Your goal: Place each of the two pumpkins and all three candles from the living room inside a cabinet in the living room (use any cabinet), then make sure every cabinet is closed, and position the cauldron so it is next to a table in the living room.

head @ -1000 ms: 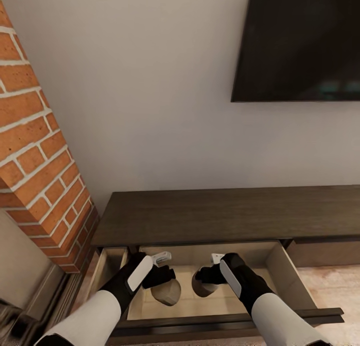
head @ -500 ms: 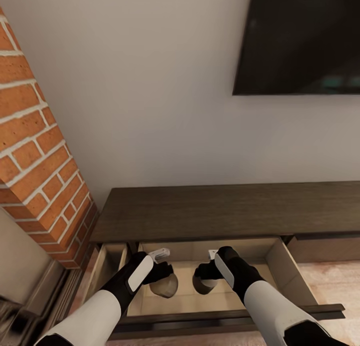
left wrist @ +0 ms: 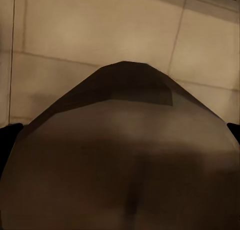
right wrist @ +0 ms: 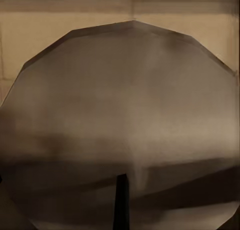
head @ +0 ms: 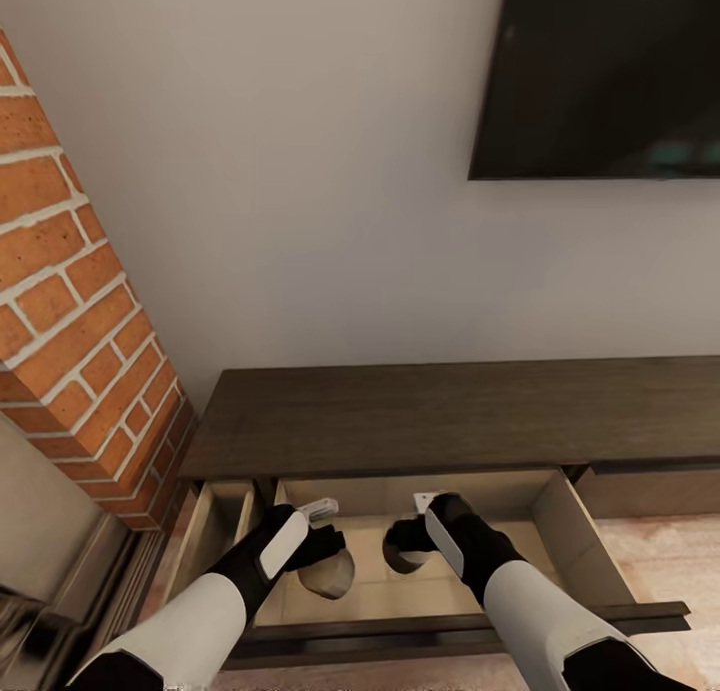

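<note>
The long dark brown cabinet (head: 450, 411) stands against the wall with its wide drawer (head: 560, 531) pulled out below me. My left gripper (head: 322, 563) reaches into the drawer, shut on a tan candle (head: 330, 577). That candle bulks large in the left wrist view (left wrist: 125, 155), above the pale drawer floor. My right gripper (head: 406, 545) is beside it, shut on a second candle (head: 402, 559), whose round face looms in the right wrist view (right wrist: 125, 120). Both candles hang inside the drawer, a short gap apart. Pumpkins and cauldron are out of view.
A red brick column (head: 70, 301) rises at the left, close to the cabinet's end. A dark TV (head: 600, 71) hangs on the wall at upper right. The drawer's front rail (head: 450, 626) crosses under my forearms. Another cabinet front (head: 650, 491) at the right is shut.
The whole picture has shifted slightly, so the camera moved. Both grippers still hold their candles and sit a little lower in the open drawer.
</note>
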### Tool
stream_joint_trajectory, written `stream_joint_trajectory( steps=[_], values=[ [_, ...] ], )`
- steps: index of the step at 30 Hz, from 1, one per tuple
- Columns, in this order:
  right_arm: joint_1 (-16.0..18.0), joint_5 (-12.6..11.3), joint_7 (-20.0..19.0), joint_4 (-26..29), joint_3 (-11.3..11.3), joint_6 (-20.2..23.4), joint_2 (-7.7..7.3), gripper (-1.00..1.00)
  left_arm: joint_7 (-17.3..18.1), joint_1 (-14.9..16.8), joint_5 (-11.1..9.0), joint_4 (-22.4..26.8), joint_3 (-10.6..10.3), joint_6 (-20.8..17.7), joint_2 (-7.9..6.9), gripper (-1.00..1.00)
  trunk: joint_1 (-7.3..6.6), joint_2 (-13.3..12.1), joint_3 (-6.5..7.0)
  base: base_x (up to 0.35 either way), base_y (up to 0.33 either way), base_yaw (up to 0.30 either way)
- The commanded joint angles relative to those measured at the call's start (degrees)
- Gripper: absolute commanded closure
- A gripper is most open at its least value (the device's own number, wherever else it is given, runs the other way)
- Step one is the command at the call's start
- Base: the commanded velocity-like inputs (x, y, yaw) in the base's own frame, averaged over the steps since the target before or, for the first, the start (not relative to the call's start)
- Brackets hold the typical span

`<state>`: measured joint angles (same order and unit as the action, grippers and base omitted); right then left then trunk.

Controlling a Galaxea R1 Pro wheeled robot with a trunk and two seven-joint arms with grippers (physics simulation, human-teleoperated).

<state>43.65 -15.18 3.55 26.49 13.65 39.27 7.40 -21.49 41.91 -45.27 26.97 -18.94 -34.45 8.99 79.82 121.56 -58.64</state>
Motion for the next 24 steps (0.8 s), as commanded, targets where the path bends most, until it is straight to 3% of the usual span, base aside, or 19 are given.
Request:
stream_joint_trajectory(
  steps=[1,4,7,18,21,24],
  values=[
    [-0.01,0.86,0.4,0.03,0.34,-1.07,0.03,1.0,-0.65,0.47,-0.49,0.02,-0.38,-0.15,0.09,1.0,-0.01,0.02,-0.14,0.0,0.0,0.0],
    [-0.09,5.02,0.46,-0.28,0.29,-3.77,0.37,1.0,-0.79,1.17,-0.17,-0.04,-0.41,0.06,0.18,1.0,-0.01,0.02,-0.41,0.0,0.0,0.0],
    [-0.11,6.65,0.5,-1.04,0.26,-4.65,0.79,1.0,-0.87,1.37,-0.1,0.2,-0.54,0.84,0.27,1.0,-0.01,0.02,-0.68,0.0,0.0,0.0],
    [-0.06,7.66,0.47,-1.86,-0.2,-3.83,1.03,1.0,-1.36,1.5,-0.13,1.17,-4.83,3.37,0.77,1.0,-0.01,0.02,-1.66,0.0,0.0,0.0],
    [0.0,7.63,0.42,-1.85,-0.32,-3.47,0.97,1.0,-2.6,1.51,-0.24,1.23,-8.14,4.09,0.83,1.0,0.65,1.22,-2.46,0.0,0.0,0.0],
    [0.03,7.6,0.4,-1.83,-0.35,-3.43,0.96,1.0,-3.48,1.51,-0.37,1.24,-8.78,4.32,0.84,1.0,1.31,2.43,-3.27,0.0,0.0,0.0]
  ],
)
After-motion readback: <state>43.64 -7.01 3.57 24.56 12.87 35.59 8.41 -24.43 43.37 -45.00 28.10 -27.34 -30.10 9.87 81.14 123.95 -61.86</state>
